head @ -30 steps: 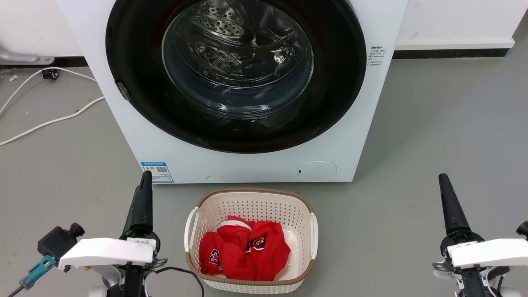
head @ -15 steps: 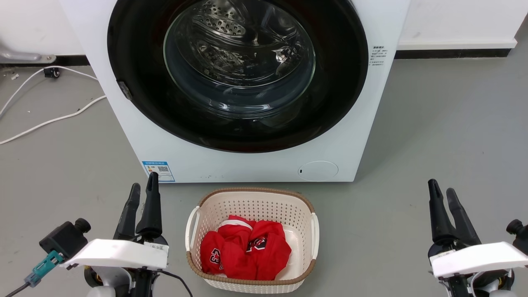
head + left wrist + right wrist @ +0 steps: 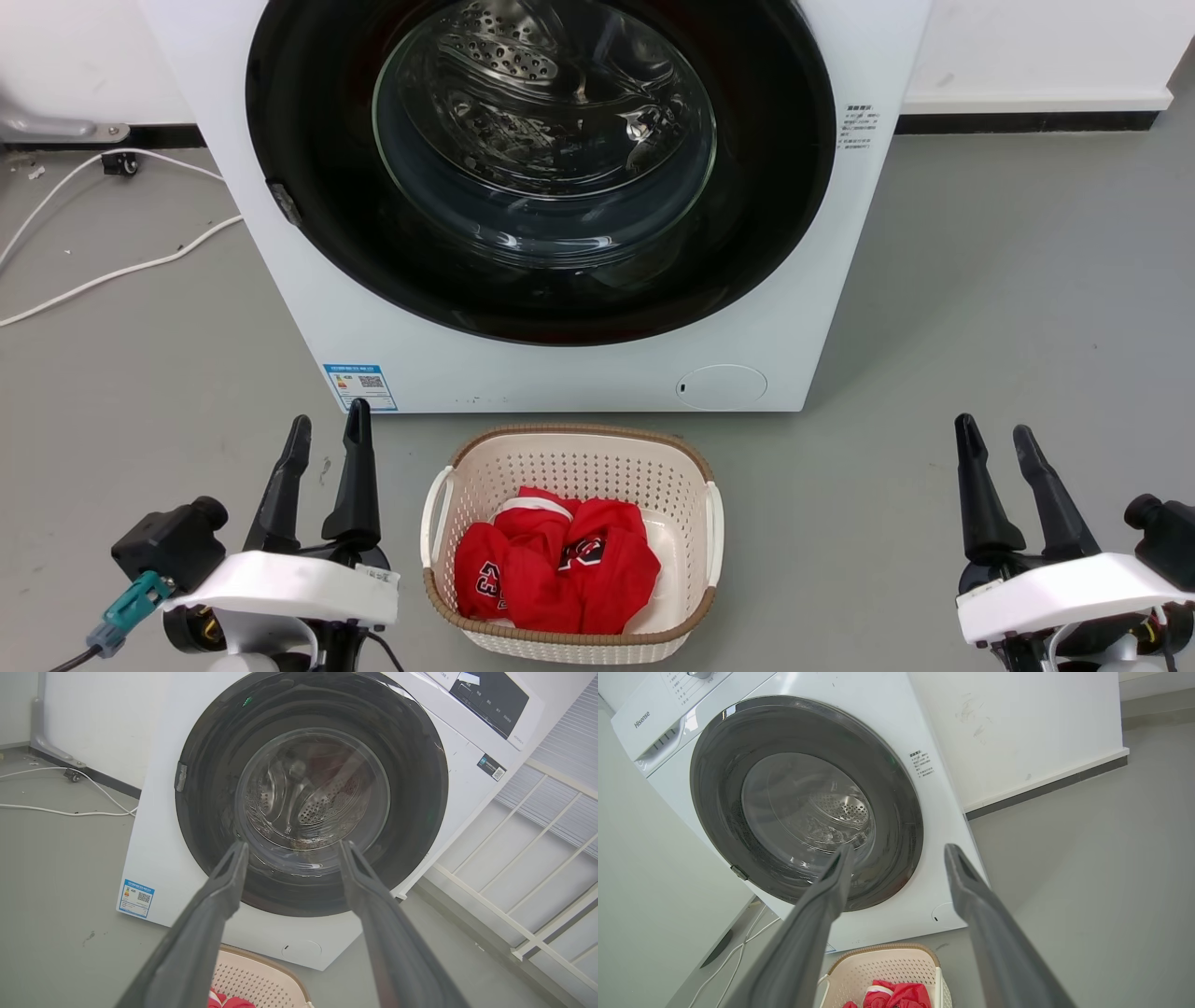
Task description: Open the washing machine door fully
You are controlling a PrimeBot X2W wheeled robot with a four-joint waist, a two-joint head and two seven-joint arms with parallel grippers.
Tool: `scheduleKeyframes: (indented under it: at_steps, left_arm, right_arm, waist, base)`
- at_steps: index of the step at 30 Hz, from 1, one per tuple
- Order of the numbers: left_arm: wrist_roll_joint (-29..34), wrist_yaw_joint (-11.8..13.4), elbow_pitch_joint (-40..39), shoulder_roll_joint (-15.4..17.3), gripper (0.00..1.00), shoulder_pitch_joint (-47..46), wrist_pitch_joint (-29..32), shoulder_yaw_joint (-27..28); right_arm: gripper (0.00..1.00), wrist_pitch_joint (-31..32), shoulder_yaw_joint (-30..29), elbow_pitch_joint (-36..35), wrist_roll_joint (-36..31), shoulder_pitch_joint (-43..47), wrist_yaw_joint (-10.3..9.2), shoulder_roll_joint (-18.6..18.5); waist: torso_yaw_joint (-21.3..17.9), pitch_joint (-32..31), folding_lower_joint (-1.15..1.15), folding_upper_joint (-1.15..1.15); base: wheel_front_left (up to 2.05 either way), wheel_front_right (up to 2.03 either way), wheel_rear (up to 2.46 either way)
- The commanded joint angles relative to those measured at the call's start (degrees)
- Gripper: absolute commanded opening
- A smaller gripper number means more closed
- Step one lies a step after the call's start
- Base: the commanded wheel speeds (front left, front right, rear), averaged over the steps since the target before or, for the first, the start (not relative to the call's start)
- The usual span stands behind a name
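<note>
The washing machine door (image 3: 766, 215) is a big round glossy black disc with a clear glass bowl, lying flush against the white machine front (image 3: 579, 373). The steel drum shows through the glass. The same door (image 3: 411, 788) faces the left wrist camera, and the door (image 3: 896, 812) appears tilted in the right wrist view. My left gripper (image 3: 329, 425) hovers over the floor at lower left, open and empty. My right gripper (image 3: 994, 429) hangs at lower right, also open and empty. Both are well short of the machine.
A cream laundry basket (image 3: 439, 509) holding red clothing (image 3: 560, 569) sits on the floor just before the machine, between my arms. White cables (image 3: 121, 271) run over the grey floor at the left. A white railing (image 3: 537, 914) stands right of the machine.
Both grippers turned while staying open, and both drew back slightly toward the bottom of the head view. The door has not moved.
</note>
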Motion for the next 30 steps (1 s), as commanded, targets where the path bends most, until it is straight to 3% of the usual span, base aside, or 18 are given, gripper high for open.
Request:
scheduleKeyframes:
  at_steps: [1, 30]
  left_arm:
    - [2.5, 0.08, -0.71, 0.21, 1.0, 0.03, -0.66, 0.03]
    - [19.8, 1.24, -0.07, 0.63, 1.0, 0.55, -4.41, -1.95]
  right_arm:
    - [1.0, 0.04, -0.07, -0.9, -2.26, 0.25, 0.01, -0.02]
    - [1.0, -0.02, 0.1, -2.3, -17.34, 1.72, 0.01, 0.08]
  waist:
    - [-0.03, 0.07, -0.01, 0.0]
    - [0.38, 0.36, -0.01, 0.0]
  base:
    - [0.0, 0.0, 0.0]
    - [0.0, 0.0, 0.0]
